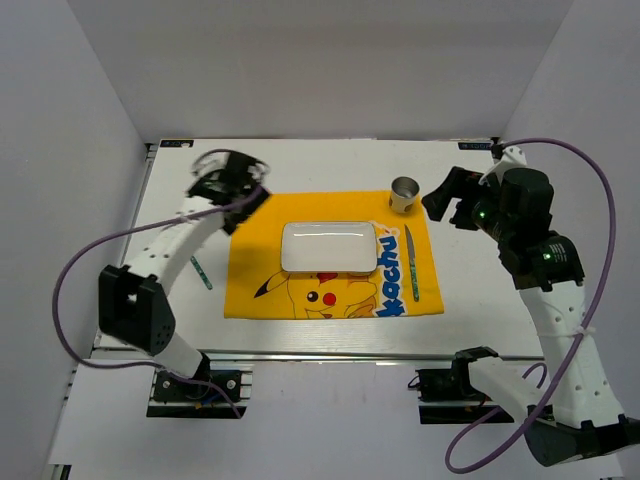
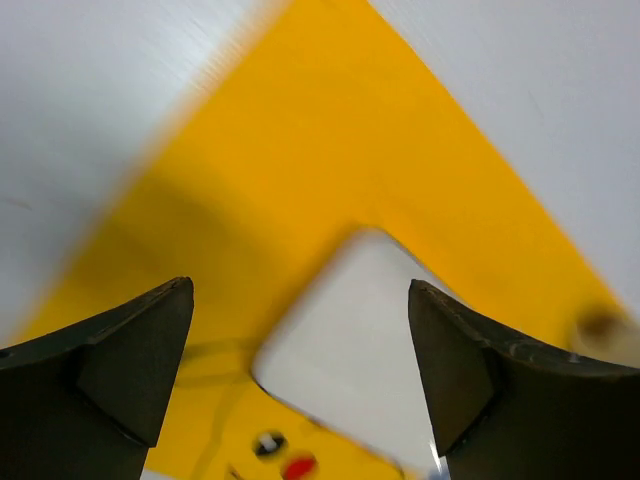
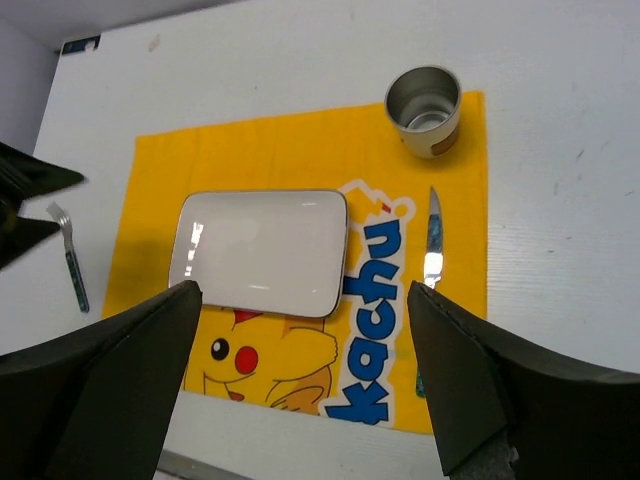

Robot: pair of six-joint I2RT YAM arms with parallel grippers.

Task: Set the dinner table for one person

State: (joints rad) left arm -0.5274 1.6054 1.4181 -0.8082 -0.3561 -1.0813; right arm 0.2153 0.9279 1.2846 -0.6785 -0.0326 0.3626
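The white dinner table [image 1: 480, 270] carries a yellow Pikachu placemat [image 1: 260, 250] with a white rectangular plate [image 1: 328, 247] in its middle. A metal cup [image 1: 404, 194] stands at the mat's far right corner, and a knife [image 1: 410, 262] lies right of the plate. A fork [image 1: 201, 271] with a green handle lies on the table left of the mat. My left gripper [image 1: 240, 180] hovers open above the mat's far left corner, nothing between its fingers. My right gripper [image 1: 445, 200] hangs open beside the cup, holding nothing. The right wrist view shows plate [image 3: 260, 250], cup [image 3: 424, 108], knife [image 3: 431, 262] and fork [image 3: 70, 265].
White walls close in the table on three sides. A metal rail [image 1: 320, 355] runs along the near edge. The blurred left wrist view looks down on the placemat [image 2: 330, 150] and the plate [image 2: 370, 330]. Purple cables loop beside both arms.
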